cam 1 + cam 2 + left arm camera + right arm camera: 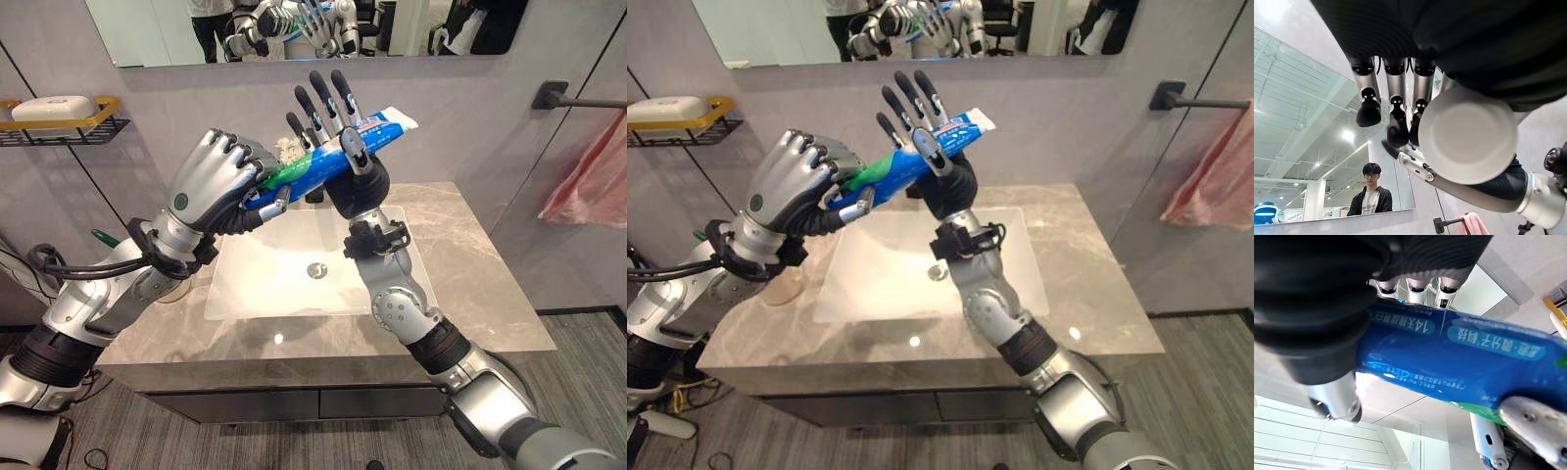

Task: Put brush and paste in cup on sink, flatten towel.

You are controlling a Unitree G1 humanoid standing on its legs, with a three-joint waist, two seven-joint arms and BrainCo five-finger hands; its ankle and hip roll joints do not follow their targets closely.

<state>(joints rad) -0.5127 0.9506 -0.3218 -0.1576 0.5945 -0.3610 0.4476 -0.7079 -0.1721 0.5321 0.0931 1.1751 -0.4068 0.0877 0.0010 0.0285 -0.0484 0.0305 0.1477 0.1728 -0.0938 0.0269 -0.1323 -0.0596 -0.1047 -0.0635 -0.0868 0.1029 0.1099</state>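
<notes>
Toothpaste tube (338, 155) held above sink (312, 284): left hand (211, 176) curled round cap end, right hand (351, 166) thumb-pinching middle, fingers straight.

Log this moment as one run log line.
toothpaste tube: held above sink | left hand: fingers curled round cap end | right hand: thumb pinching tube, fingers straight | pink towel: hanging on bar

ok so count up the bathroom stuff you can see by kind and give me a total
Toothpaste tube: 1, held between the left hand and right hand
Pink towel: 1
Soap bar: 1
Wall rack: 1
Sink basin: 1
Total: 5
</notes>
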